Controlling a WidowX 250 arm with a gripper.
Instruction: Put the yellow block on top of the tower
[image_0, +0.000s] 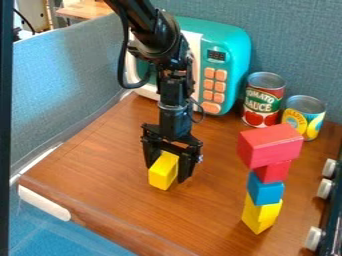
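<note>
My gripper hangs low over the left-centre of the wooden table, pointing down around the yellow block. That block lies flat, its underside at or very near the table top; whether it is gripped I cannot tell. To the right rises the tower, apart from the gripper: a yellow base, a blue block above it, then a smaller red block, and a larger red block at the top, jutting out to the sides.
A teal toy microwave stands behind the arm. Right of it are a tomato sauce can and a yellow-labelled can, behind the tower. White knobs line the right edge. Grey-blue partitions bound the left and back of the table.
</note>
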